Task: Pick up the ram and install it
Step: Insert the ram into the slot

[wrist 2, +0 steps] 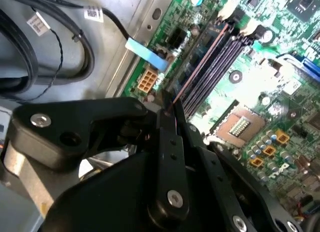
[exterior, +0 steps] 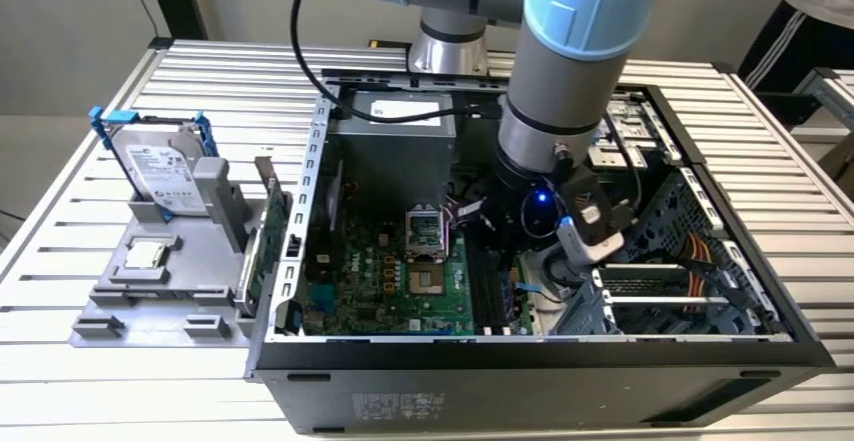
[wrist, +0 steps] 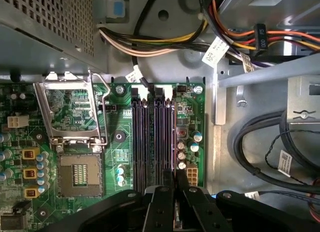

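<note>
Black fingers of the end effector (exterior: 523,261) reach deep inside the computer case (exterior: 747,346) in the exterior view. In the second wrist view they are closed on the ram (wrist 2: 197,66), seen edge-on, which runs ahead into the memory slots (wrist 2: 217,59). In the first wrist view the slots (wrist: 152,134) lie straight ahead, probably for alignment.
</note>
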Controlling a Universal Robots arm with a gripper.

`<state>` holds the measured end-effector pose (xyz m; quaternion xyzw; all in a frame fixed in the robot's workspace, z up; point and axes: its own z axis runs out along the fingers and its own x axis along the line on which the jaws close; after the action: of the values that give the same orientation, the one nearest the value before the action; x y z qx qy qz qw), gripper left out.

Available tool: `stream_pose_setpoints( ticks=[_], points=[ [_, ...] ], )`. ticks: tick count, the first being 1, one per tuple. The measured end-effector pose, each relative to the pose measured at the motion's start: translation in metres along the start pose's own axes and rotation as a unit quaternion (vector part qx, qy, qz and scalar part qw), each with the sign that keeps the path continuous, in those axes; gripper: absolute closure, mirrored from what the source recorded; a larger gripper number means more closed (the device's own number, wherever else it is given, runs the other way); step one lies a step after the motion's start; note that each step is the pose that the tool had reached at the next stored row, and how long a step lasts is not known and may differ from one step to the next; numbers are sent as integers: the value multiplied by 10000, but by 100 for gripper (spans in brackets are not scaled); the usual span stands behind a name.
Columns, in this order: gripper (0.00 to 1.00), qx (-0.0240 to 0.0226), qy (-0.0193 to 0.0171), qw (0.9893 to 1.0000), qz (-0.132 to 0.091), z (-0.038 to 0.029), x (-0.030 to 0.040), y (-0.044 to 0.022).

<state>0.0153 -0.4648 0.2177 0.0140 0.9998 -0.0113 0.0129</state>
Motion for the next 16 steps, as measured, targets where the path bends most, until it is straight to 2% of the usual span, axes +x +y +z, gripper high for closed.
stream_pose_setpoints(
  ticks=[10,16],
  points=[
    [100,2,1,10000,-16,-35,-9,-8],
    [100,49,-1,10000,-60,-36,-1,-11]
  ],
)
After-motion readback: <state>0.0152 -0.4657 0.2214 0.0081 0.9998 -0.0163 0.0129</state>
